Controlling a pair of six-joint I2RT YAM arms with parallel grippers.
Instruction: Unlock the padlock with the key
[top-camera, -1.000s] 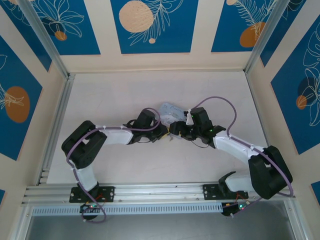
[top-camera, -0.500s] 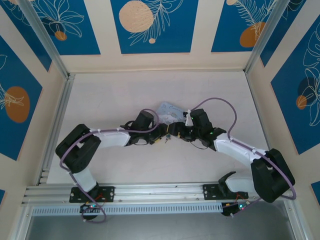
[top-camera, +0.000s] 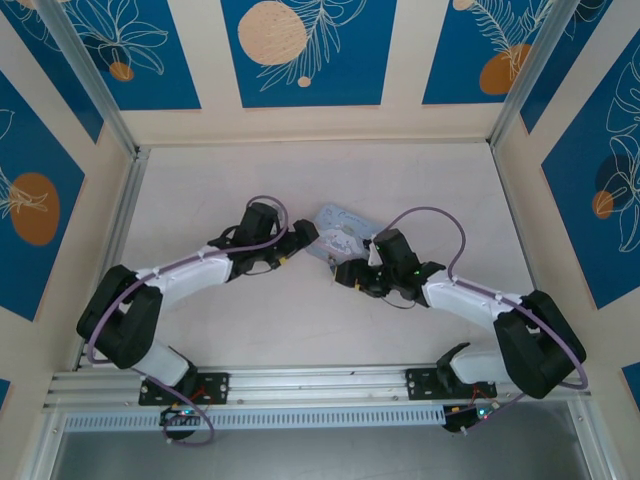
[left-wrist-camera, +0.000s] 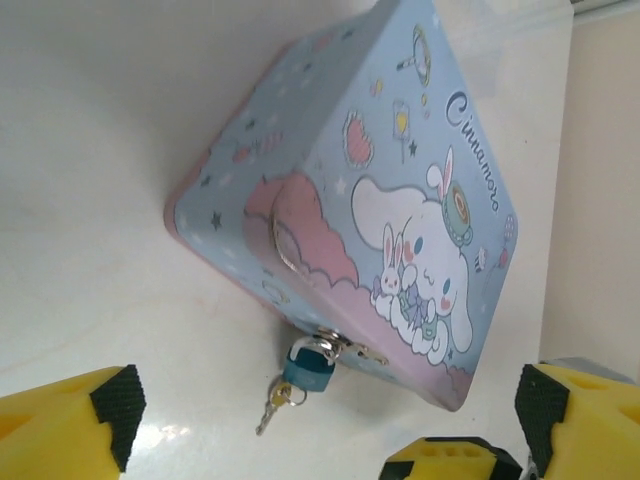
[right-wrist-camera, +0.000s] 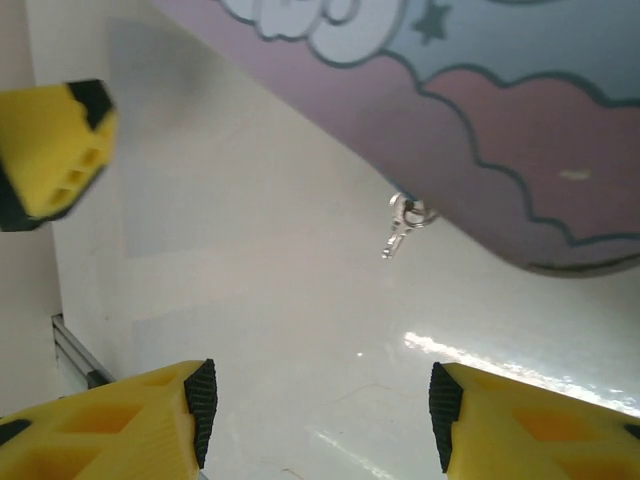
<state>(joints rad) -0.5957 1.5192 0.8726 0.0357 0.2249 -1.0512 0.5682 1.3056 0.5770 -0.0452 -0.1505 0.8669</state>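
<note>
The padlock (left-wrist-camera: 309, 371), blue-bodied with a grey shackle, hangs from the hasp on the edge of a light blue cartoon tin box (left-wrist-camera: 400, 200). The key (left-wrist-camera: 266, 416) dangles at the padlock's underside with a small ring; I cannot tell whether the shackle is loose. My left gripper (left-wrist-camera: 327, 410) is open, its pads (left-wrist-camera: 118, 410) wide apart, a short way back from the padlock. In the right wrist view the key (right-wrist-camera: 395, 243) pokes out under the box's edge. My right gripper (right-wrist-camera: 320, 415) is open and holds nothing, short of the key.
The tin box (top-camera: 340, 232) lies mid-table, with my left gripper (top-camera: 300, 238) at its left and my right gripper (top-camera: 345, 275) just in front of it. One yellow left finger (right-wrist-camera: 50, 150) stands at the upper left in the right wrist view. Patterned walls enclose the white table (top-camera: 300, 330).
My left gripper has opened and pulled away up and to the left from where both grippers met. The right gripper has drawn back slightly toward the near side, still open.
</note>
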